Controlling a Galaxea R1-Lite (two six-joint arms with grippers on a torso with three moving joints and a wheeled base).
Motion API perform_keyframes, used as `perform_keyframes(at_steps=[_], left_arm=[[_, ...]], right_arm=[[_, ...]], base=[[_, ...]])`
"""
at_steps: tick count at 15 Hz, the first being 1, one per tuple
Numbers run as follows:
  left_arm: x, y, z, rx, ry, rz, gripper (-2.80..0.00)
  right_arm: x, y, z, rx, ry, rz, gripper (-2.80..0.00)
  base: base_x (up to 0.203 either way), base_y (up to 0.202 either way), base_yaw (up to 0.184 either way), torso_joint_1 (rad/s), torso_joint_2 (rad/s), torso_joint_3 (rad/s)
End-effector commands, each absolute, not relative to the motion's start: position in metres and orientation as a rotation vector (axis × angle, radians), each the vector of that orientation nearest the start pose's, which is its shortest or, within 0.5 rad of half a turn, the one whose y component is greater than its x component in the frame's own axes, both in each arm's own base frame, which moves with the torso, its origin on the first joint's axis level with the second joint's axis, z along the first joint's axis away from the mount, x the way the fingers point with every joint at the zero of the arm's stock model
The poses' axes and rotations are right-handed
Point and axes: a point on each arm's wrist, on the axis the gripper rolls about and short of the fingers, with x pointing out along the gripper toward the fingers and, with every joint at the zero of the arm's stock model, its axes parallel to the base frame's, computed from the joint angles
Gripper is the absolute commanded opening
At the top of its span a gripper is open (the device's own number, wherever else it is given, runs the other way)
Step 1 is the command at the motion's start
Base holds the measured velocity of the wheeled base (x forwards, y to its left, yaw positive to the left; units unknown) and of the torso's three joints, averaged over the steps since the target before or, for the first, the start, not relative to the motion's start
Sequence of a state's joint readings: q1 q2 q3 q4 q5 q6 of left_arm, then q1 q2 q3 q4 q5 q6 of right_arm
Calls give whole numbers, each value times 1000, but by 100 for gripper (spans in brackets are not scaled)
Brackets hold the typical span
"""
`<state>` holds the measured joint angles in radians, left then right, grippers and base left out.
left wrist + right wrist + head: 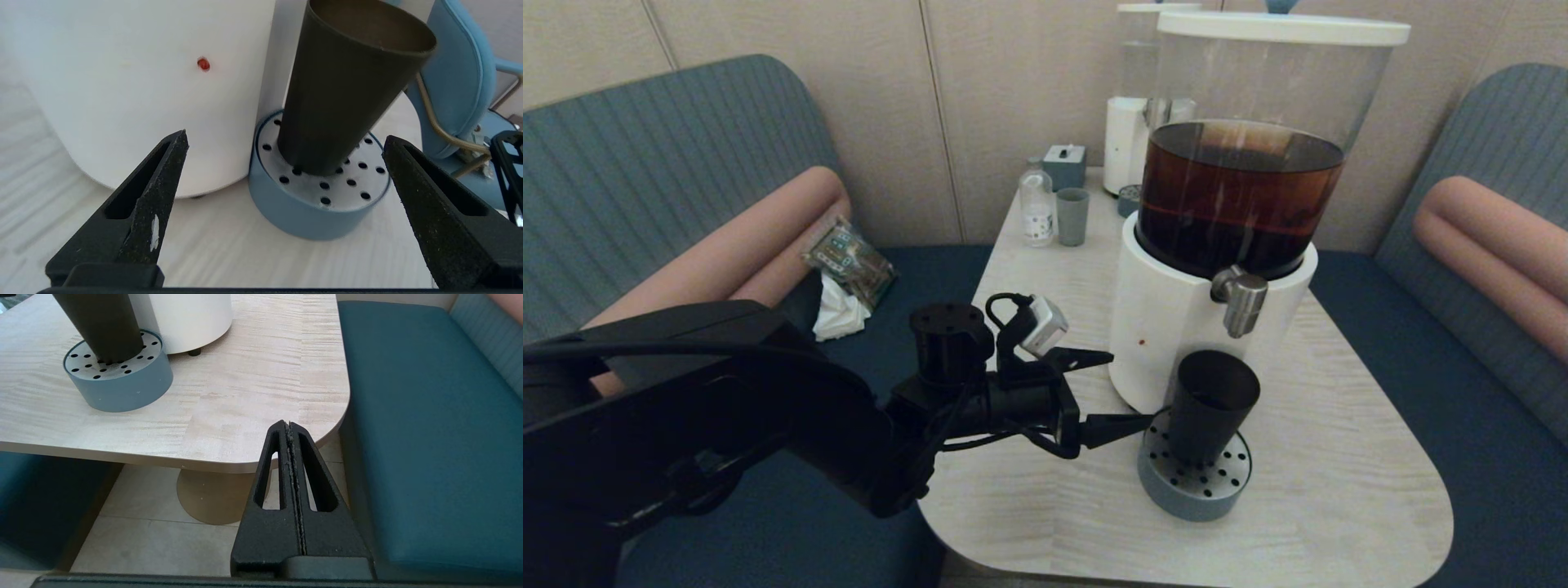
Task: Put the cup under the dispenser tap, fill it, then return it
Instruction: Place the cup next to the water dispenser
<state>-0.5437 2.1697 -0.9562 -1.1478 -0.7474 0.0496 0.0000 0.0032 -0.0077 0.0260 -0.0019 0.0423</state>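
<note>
The cup [1213, 408], a dark tapered tumbler, stands upright on a round blue-grey drip tray [1188, 498] with a perforated steel top. It is directly below the dispenser tap [1241, 298], a steel spigot on the white-based tank of brown liquid [1241, 196]. My left gripper [1131, 389] is open just left of the tray, with both fingers clear of the cup. In the left wrist view, the cup [347, 81] rises beyond the spread fingers of that gripper [284, 136]. My right gripper [288, 424] is shut and empty, low off the table's near right corner.
At the table's far end stand a small grey-green cup [1072, 216], a clear bottle [1036, 208], a grey box [1064, 166] and a smaller white-based dispenser [1131, 139]. Blue benches flank the table [1339, 490]. A packet [849, 261] and a tissue lie on the left bench.
</note>
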Motion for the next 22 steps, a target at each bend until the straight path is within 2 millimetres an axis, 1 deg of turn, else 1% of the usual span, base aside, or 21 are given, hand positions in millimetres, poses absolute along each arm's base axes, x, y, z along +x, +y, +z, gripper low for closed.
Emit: perform_keyframes(at_steps=[1,5,16,22], left_arm=[[337,-224,104,36,32,-1299,0],[337,-233,104,37,39,-1318,0],[330,-248,101,37,53,-1346,0],[334,-256,102,37,53,-1348,0]], right_arm=[[-23,0,75,43,23,-2,-280],[-23,0,75,43,23,-2,-280],[-23,0,75,43,23,-2,-280],[-23,0,75,43,22,-2,-280]], base=[[0,0,0,0,0,0],[0,0,0,0,0,0],[0,0,0,0,0,0],[0,0,0,0,0,0]])
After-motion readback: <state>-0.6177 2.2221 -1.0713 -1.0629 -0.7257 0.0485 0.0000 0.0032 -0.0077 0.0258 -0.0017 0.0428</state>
